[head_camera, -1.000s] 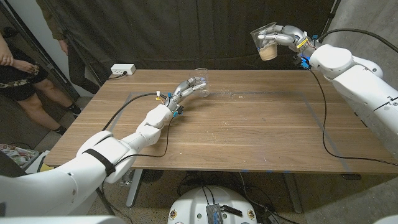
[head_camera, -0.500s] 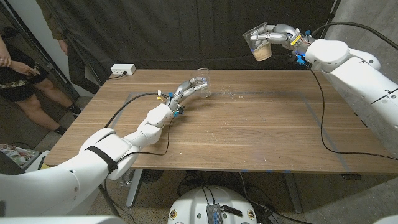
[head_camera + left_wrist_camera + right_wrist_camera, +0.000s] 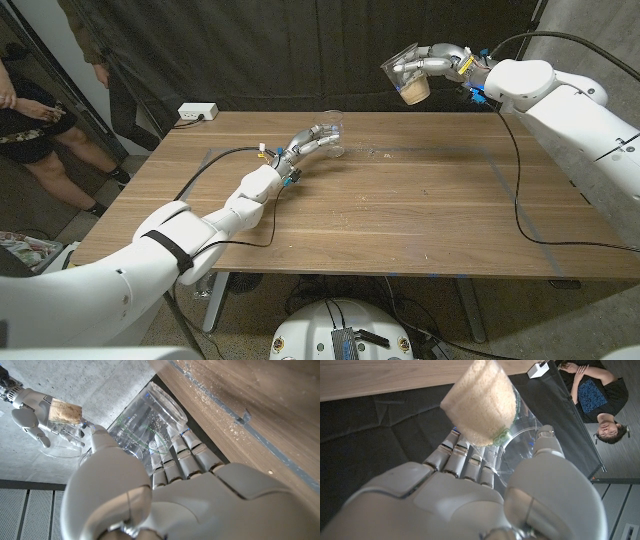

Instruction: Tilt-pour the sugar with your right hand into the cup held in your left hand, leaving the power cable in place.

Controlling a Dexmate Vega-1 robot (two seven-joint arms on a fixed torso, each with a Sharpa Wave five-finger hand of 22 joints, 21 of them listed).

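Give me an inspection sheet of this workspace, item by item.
Surface: wooden table, some spilled grains near its far edge.
Job's things: sugar cup raised and tilted; empty cup held low over the table.
Clutter: white power strip at the far left corner.
Hands: right hand grips the sugar cup; left hand grips the empty cup.
Cables: black cable across the table's right side.
Surroundings: dark curtain, a person at left.

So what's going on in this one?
The right hand holds a clear cup of sugar up in the air beyond the table's far edge, tipped toward the left side. The left hand holds an empty clear cup low over the wooden table. The two cups are well apart and no sugar is pouring yet. A power cable lies on the table.
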